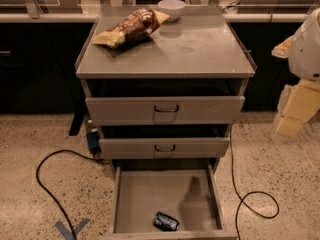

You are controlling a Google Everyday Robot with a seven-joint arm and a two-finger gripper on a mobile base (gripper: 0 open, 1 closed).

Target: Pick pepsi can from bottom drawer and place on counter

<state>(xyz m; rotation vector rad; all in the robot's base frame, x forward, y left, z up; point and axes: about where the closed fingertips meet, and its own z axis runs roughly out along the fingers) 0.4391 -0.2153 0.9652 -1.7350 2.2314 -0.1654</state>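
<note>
Overhead-ish view onto grey cabinet. Bottom drawer [140, 199] stood pulled fully out, floor plain. Pepsi can [166, 221] lay on its side inside it, close against the front wall, roughly mid-width, tilted slightly off the drawer's line. Dark shadow [193, 204] fell on the drawer floor just right of the can.

Desk [200, 54] carried two items at the back: chip bag [131, 28] lying flat at back left, white bowl [171, 8] at the rear edge, just beside the bag's right end. Two upper drawer fronts [165, 110] sat partly out, stepped one below the other.

Tool [290, 120] hung at the far right edge of view, off the cabinet's right side, level with the upper drawer fronts, well apart from the can and holding nothing seen. It was apart.

Floor: black cable [42, 181] looped at left, a second cable [256, 204] at right, blue tape mark [72, 229] near bottom left.
</note>
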